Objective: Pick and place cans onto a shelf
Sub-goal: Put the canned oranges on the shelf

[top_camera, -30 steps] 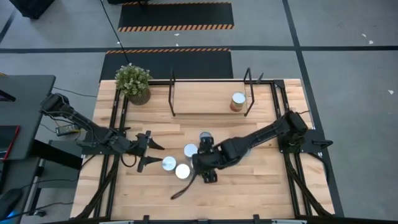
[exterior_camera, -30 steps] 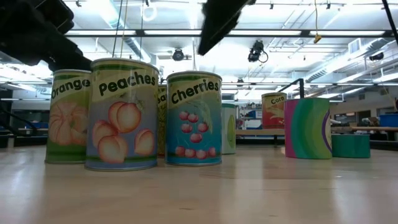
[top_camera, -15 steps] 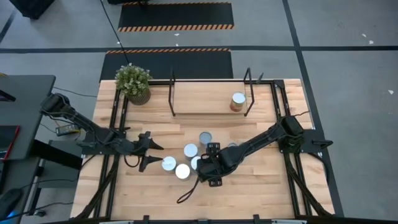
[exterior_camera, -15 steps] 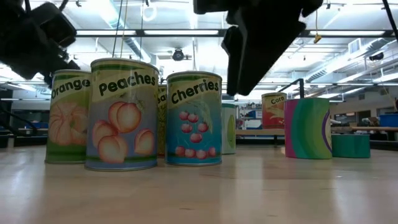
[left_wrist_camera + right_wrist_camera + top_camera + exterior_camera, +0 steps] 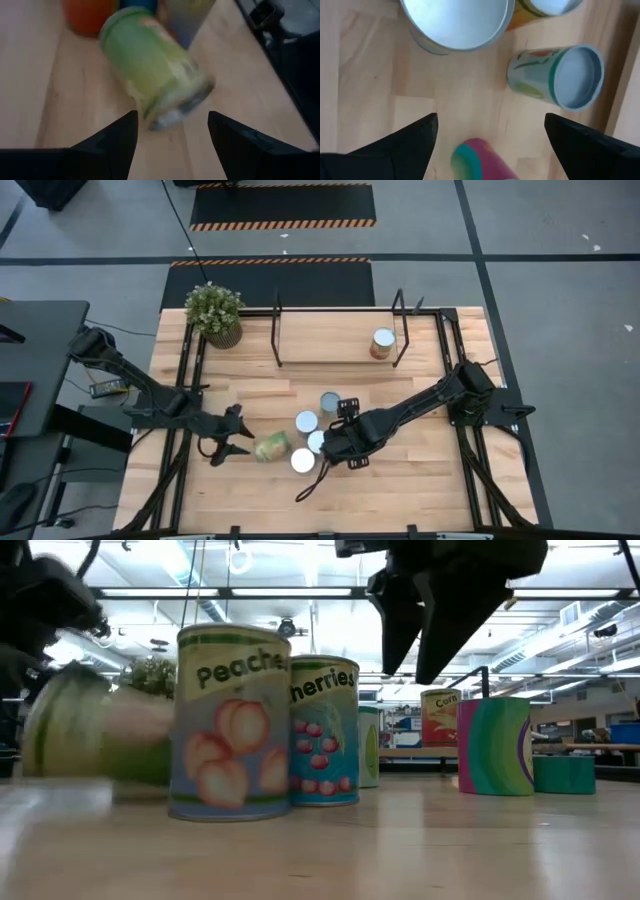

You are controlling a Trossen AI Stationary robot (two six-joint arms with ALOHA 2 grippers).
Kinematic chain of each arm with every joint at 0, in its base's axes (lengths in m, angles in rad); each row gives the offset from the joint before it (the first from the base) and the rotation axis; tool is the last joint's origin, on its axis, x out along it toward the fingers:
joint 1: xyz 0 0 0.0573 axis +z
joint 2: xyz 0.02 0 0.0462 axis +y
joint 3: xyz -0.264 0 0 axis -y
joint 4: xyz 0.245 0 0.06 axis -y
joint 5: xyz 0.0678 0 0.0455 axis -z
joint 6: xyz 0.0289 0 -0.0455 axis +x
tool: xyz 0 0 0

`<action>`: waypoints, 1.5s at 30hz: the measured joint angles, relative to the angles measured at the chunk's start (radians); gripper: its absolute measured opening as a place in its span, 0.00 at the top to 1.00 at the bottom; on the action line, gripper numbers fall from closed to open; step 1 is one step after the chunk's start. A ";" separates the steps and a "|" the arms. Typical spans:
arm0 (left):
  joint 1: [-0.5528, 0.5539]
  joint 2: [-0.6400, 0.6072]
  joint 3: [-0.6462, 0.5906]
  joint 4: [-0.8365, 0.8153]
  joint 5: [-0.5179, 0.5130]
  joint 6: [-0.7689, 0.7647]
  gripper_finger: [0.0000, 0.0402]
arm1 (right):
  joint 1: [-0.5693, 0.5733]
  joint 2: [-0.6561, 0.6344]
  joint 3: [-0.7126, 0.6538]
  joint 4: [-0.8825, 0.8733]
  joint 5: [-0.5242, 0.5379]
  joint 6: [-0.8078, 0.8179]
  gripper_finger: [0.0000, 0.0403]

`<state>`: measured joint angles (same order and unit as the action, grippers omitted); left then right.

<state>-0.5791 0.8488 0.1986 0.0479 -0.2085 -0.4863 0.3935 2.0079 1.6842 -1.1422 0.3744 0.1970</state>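
Observation:
A green can [image 5: 270,447] lies on its side on the table; it shows blurred in the left wrist view [image 5: 152,62] and the low view [image 5: 90,735]. My left gripper [image 5: 232,447] is open just to its left, with its fingers on either side of the can's end [image 5: 170,112] and a gap on both sides. Upright cans [image 5: 302,461] [image 5: 307,421] [image 5: 330,402] stand beside the green can. My right gripper [image 5: 338,452] is open and hangs above a pink-and-green can [image 5: 475,160]. One can [image 5: 382,342] stands on the shelf [image 5: 330,345].
A potted plant [image 5: 215,313] stands at the table's far left corner. Black frame rails [image 5: 185,395] [image 5: 455,360] run along both sides of the table. A cable [image 5: 308,485] loop hangs from my right gripper. The shelf's left part is bare board.
The green can stood upright and has tipped over onto its side, its top toward the left gripper. The peaches can next to it has slid a little to the right. My left gripper has gone toward the near edge. My right gripper has come down and shifted slightly right.

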 joint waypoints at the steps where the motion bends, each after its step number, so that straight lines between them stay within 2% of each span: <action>1: 0.001 0.000 0.021 -0.040 -0.035 0.000 0.39 | -0.005 0.000 -0.009 0.014 0.000 -0.013 0.07; 4: 0.006 0.004 0.067 -0.146 -0.155 0.001 0.39 | -0.022 0.002 -0.021 0.044 0.000 -0.018 0.07; 10: -0.010 0.003 0.198 -0.349 -0.180 -0.026 0.39 | -0.039 0.001 -0.018 0.046 -0.015 -0.021 0.07; 15: -0.006 0.003 0.211 -0.377 -0.354 -0.032 0.38 | -0.042 0.001 -0.016 0.080 0.000 -0.063 0.07; 16: 0.005 0.002 0.213 -0.359 -0.362 -0.032 0.37 | -0.044 -0.001 -0.016 0.073 0.000 -0.062 0.07; 19: 0.048 0.002 0.214 -0.349 -0.329 -0.038 0.31 | -0.045 -0.029 -0.016 0.042 0.004 -0.039 0.07; 23: 0.136 0.012 0.213 -0.343 -0.276 -0.037 0.17 | -0.040 -0.070 -0.015 0.050 0.025 -0.036 0.07; 26: 0.223 0.032 0.213 -0.315 -0.252 0.040 0.07 | -0.040 -0.091 -0.015 0.081 0.026 -0.036 0.07; 29: 0.340 0.068 0.214 -0.315 -0.203 0.106 0.02 | -0.040 -0.090 -0.016 0.115 0.022 -0.043 0.07; 33: 0.510 0.129 0.214 -0.330 -0.057 0.159 0.01 | -0.040 -0.089 -0.046 0.160 -0.005 -0.052 0.07; 35: 0.561 0.168 0.214 -0.329 -0.025 0.197 0.01 | -0.040 -0.089 -0.054 0.167 -0.006 -0.046 0.07; 41: 0.599 0.259 0.213 -0.339 0.016 0.247 0.01 | -0.040 -0.089 -0.077 0.180 -0.008 -0.042 0.07; 45: 0.599 0.295 0.213 -0.348 0.021 0.249 0.05 | -0.041 -0.089 -0.086 0.196 -0.010 -0.061 0.07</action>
<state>0.0196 1.1435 0.4118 -0.3000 -0.1872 -0.2375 0.3528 1.9190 1.5982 -0.9459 0.3649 0.1365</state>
